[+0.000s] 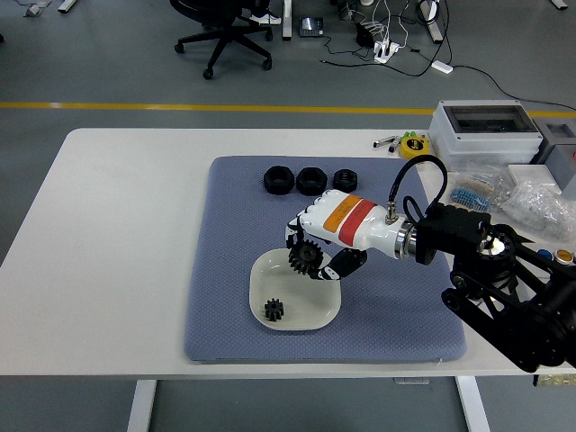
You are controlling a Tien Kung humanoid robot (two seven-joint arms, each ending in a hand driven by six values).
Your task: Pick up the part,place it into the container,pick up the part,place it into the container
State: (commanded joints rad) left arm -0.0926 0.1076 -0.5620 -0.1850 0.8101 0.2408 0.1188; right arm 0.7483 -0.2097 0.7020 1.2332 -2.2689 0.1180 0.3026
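My right hand (310, 256), white with an orange and red band, reaches in from the right and hangs over the far part of the white dish (270, 283). Its fingers are shut on a black gear (305, 256), held just above the dish. A smaller black gear (274, 310) lies inside the dish near its front edge. Three black ring-shaped parts (310, 181) stand in a row at the far side of the blue-grey mat (225, 225). The left arm is out of view.
A grey electrical box (486, 133) stands at the back right, with a yellow tape measure (414, 146) beside it. Plastic bags of small parts (531, 198) lie along the right edge. My black right arm (504, 288) covers the table's right front.
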